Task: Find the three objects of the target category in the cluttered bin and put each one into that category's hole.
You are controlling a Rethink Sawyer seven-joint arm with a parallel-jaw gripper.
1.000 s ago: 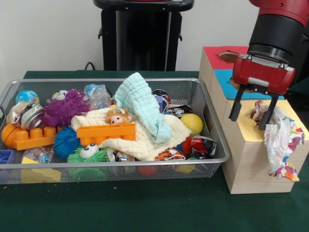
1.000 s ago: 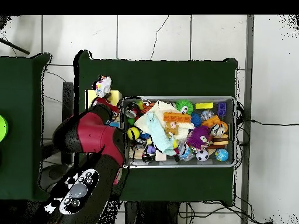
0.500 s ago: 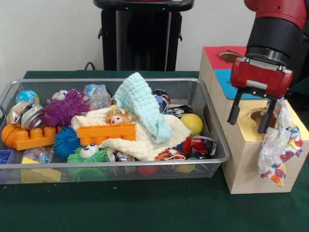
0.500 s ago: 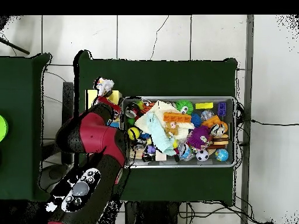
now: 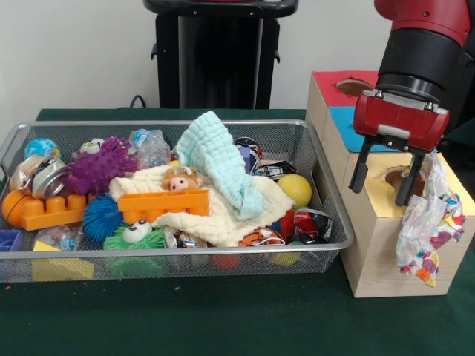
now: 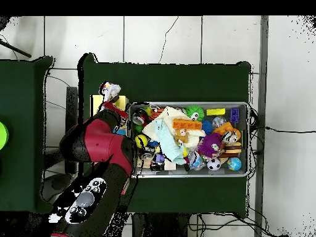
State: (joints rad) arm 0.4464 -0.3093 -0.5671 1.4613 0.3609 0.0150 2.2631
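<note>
We see the printed wrapper point(image 5: 427, 226) draped over the yellow-topped box point(image 5: 386, 245), beside its hole point(image 5: 401, 176), right of the wire basket point(image 5: 326, 245). The gripper point(image 5: 382, 184) hangs above, fingers point(image 5: 358, 174) spread and empty. From overhead, the arm point(image 6: 102, 145) hides gripper and hole; the wrapper point(image 6: 110, 91) peeks out.

We see a plain pale wall point(image 5: 82, 52) behind the table point(image 5: 185, 319), which has a dark green cover. From above, the floor point(image 6: 185, 40) shows large light tiles with dark joints and a thin loose cable. A second green table point(image 6: 21, 133) stands beyond the left edge, and cables point(image 6: 287, 131) lie beyond the right edge.
</note>
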